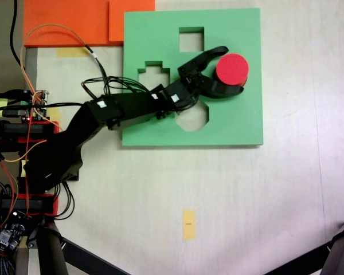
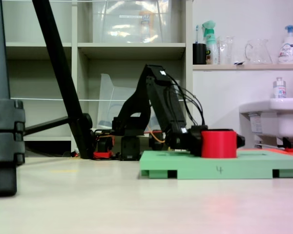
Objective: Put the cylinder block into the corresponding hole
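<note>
A: Seen from above in a fixed view, where is the cylinder block [image 1: 233, 68]?

B: On the green board [image 1: 160, 34], right of the square cutout [image 1: 191, 39], above the octagonal cutout [image 1: 194, 116]. The gripper [image 1: 232, 69] pinches it, one finger [image 1: 209, 57] at its upper left, the other under its lower edge.

A: And side on in a fixed view?

B: The cylinder block [image 2: 219, 144] stands upright, its base about level with the board top [image 2: 254, 158]; the circular hole is hidden. It is probably light, soft foam, so a gentle hold across the curved sides suits.
</note>
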Available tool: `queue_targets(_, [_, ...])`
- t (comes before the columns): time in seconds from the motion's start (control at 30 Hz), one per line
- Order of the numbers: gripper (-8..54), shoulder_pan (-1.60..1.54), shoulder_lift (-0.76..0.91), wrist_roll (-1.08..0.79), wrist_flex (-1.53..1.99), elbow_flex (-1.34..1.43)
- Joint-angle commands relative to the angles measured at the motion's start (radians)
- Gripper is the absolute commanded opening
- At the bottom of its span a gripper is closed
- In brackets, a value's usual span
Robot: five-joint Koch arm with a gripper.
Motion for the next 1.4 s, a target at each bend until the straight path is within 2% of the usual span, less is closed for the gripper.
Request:
queue_targets(0.0, [52.7,-0.012,0.118,-0.014,-0.083,0.067])
queue_targets(0.13, [52.6,0.023,0.451,-0.124,0.012,0.278])
queue_targets(0.27, [51.9,0.086,0.937,-0.368,0.529,0.394])
queue_targets(0.3, [49.7,0.120,1.052,-0.445,0.699,0.394])
queue_targets(0.33, [41.6,0.160,1.183,-0.538,0.851,0.408])
queue_targets(0.4, [32.3,0.222,1.339,-0.660,0.980,0.446])
queue_targets(0.5, [33.6,0.290,1.485,-0.851,1.106,0.491])
queue_targets(0.63, [36.2,0.454,1.500,-1.100,1.338,0.509])
queue_targets(0.7, [36.4,0.495,1.500,-1.270,1.327,0.594])
queue_targets(0.77, [36.4,0.515,1.499,-1.308,1.292,0.669])
queue_targets(0.83, [36.5,0.528,1.499,-1.425,1.163,0.828])
queue_targets(1.0, [34.6,0.517,1.497,-1.451,0.715,1.204])
queue_targets(1.37, [34.5,0.548,1.496,-1.463,0.980,1.275])
